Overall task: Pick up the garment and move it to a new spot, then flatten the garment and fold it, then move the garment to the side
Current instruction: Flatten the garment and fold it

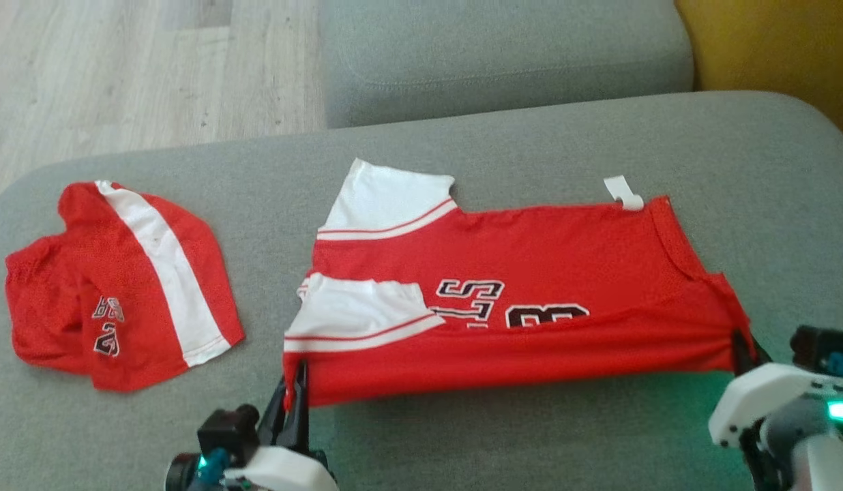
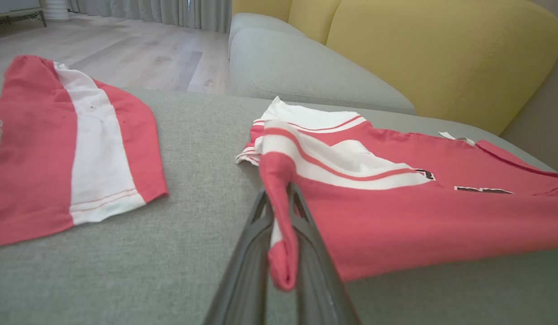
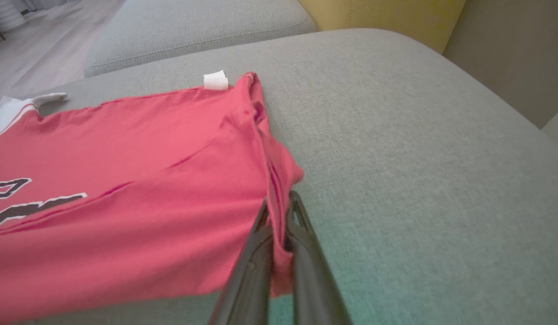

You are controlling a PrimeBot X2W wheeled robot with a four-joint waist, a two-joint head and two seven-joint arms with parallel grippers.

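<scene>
The red jersey [image 1: 530, 273] lies across the middle of the grey cushion [image 1: 462, 436], white sleeves toward 9 o'clock and hem toward 3. Its near edge, at 6 o'clock, is raised and drawn taut between our two grippers, and that strip covers the foot of the lettering. Our left gripper [image 1: 295, 395] has its jaws pressed together on the corner at 7 o'clock, below the nearer sleeve. Our right gripper [image 1: 742, 351] is clamped the same way on the hem corner at 4 o'clock. Red shorts [image 1: 121, 286] lie well apart at 9 o'clock.

We judge the fold to be under way. Each pinch holds only a thin bunch of cloth, so pulling the corners further apart could slip one free. Lifting one side higher would skew the crease, and the nearer sleeve could slide off line.

Both arms reach in low from 6 o'clock, fingers nearly level with the cushion and pointing toward 12.
</scene>
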